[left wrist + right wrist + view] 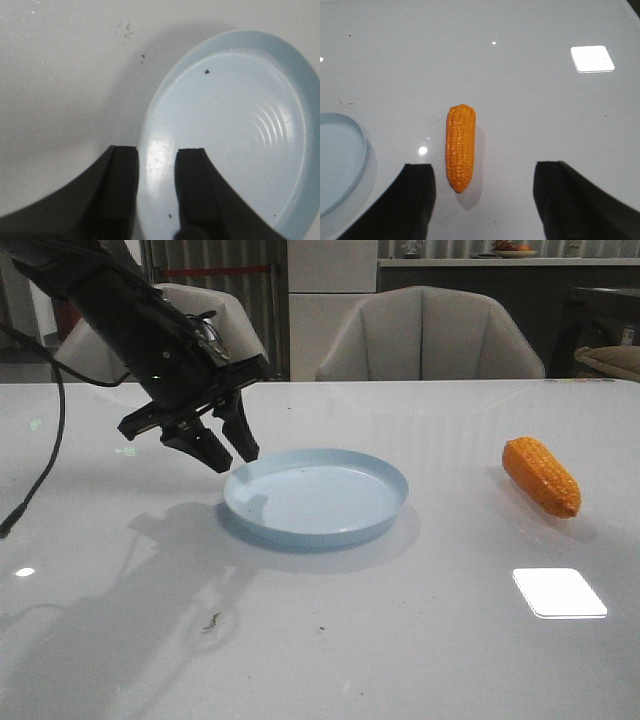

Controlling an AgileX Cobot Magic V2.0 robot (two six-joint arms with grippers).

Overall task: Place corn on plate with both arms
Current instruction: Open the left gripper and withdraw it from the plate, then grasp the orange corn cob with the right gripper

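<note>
A: Surface first, quick.
B: White glossy table [320, 640], it's taking up most of the front view. It's reflecting a bright rectangle of light [559, 592] on the near right side, plus a small glint far left. A few dark specks are sitting in front of the plate.

A: Room behind?
B: Two pale upholstered chairs are standing at the far edge, one [428, 335] behind the middle and another [200, 310] partly hidden by the left arm. Behind them there's a dark counter with something orange on top, too small to tell what.

A: Task things?
B: The plate [316, 495], pale blue, is lying flat near the table's centre with nothing in it. The corn [541, 475] is lying on its side on the bare table, well apart from the plate, off to the right.

A: Left arm?
B: Left gripper [222, 445] is hanging tilted just beside the plate's left rim. In the wrist view its fingers [122, 192] are standing apart with a narrow gap, and the plate's rim [145, 125] is showing in that gap. Nothing is clamped. A black cable is trailing down at the far left.

A: Right arm?
B: It's not showing in the front view. In its wrist view the right gripper [485, 195] is spread wide, hovering above the corn [460, 147], which is lying between the two fingers, touching neither. The plate's edge [360, 150] is peeking in at one side.
</note>
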